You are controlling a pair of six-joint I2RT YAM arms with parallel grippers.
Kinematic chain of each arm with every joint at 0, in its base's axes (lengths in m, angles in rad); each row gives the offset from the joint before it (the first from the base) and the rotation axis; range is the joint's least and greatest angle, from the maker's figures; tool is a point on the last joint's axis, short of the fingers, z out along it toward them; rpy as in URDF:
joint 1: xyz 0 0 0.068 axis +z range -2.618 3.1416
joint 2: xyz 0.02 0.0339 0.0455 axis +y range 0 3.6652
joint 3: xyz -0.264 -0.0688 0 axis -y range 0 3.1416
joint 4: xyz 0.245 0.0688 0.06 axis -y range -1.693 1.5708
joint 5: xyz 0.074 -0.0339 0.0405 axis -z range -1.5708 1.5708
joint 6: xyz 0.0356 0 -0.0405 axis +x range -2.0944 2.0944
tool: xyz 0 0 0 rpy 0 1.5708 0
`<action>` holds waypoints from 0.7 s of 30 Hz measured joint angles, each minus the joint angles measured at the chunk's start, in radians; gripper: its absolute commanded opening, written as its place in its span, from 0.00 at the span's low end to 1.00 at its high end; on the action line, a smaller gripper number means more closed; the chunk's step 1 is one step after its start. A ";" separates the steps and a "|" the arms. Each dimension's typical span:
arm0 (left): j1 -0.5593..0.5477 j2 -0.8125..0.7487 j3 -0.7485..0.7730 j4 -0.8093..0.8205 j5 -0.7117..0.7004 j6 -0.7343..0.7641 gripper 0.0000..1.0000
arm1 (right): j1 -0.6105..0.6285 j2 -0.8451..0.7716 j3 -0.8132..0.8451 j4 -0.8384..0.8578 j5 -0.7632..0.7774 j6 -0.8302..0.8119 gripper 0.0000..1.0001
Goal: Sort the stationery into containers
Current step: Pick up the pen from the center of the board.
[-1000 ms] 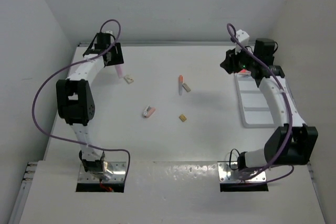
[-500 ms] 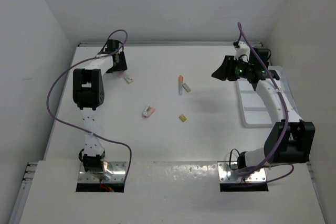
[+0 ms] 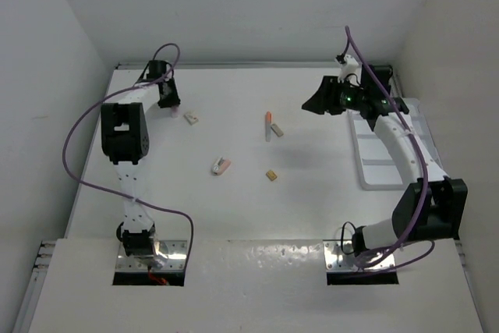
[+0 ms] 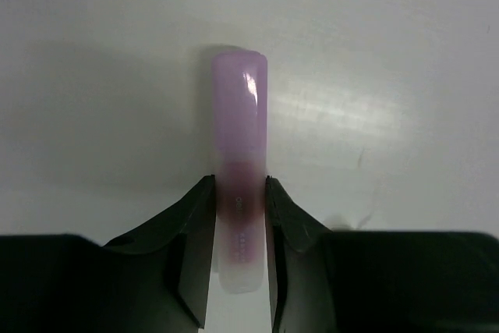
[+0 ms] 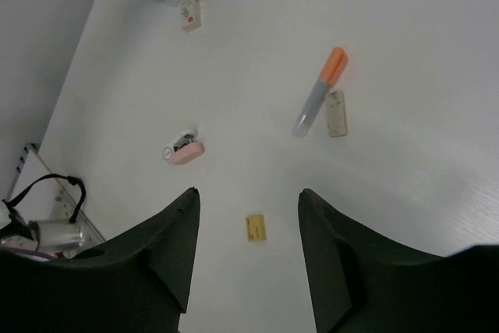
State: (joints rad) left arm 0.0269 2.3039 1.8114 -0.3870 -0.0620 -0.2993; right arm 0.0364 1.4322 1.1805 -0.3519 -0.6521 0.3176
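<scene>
My left gripper (image 4: pixel 240 212) is pinching a translucent purple pen (image 4: pixel 240 107), one finger pressed to each side of its lower barrel. The pen's rounded end points away from the wrist camera. From above, that pen sits at the far left of the white table (image 3: pixel 234 216). I can't tell whether it is resting on the surface or just off it.

My right gripper (image 5: pixel 247 196) is spread wide with nothing between the fingers. It hangs above the table at the far right, just left of the far end of the white tray (image 3: pixel 378 175).

Most of the rest of the stationery lies loose on the table, well apart from the tray. A small cream block (image 3: pixel 191 118) is just right of the held pen. An orange-capped grey pen (image 5: pixel 318 93) lies mid-table towards the far side, with a grey-white block (image 5: pixel 336 112) just beside its grey end. Nearer to me are a pink eraser-like piece (image 5: pixel 184 150) to the left and a tan block (image 5: pixel 256 228) to its right.
</scene>
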 measured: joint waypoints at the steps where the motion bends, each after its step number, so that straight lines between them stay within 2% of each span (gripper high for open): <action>1: 0.017 -0.031 -0.055 0.033 0.047 -0.006 0.00 | 0.019 0.008 0.017 0.000 -0.004 0.009 0.55; 5: 0.089 -0.229 -0.306 0.136 0.223 -0.045 0.00 | 0.075 0.058 0.096 0.045 -0.016 0.097 0.66; 7: 0.107 -0.342 -0.388 0.175 0.293 -0.058 0.00 | 0.093 0.084 0.130 0.077 -0.024 0.151 0.73; 9: 0.097 -0.457 -0.444 0.225 0.370 -0.071 0.00 | 0.111 0.122 0.175 0.112 -0.031 0.211 0.75; 15: -0.026 -0.719 -0.581 0.382 0.593 -0.110 0.00 | 0.188 0.225 0.290 0.220 -0.027 0.354 0.77; 21: -0.179 -0.804 -0.634 0.384 0.652 -0.125 0.00 | 0.301 0.294 0.397 0.247 0.008 0.388 0.78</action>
State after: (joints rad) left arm -0.1516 1.4998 1.1778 -0.0032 0.5900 -0.4240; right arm 0.3370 1.7267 1.5772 -0.1047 -0.6445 0.7059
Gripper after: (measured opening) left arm 0.329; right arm 0.777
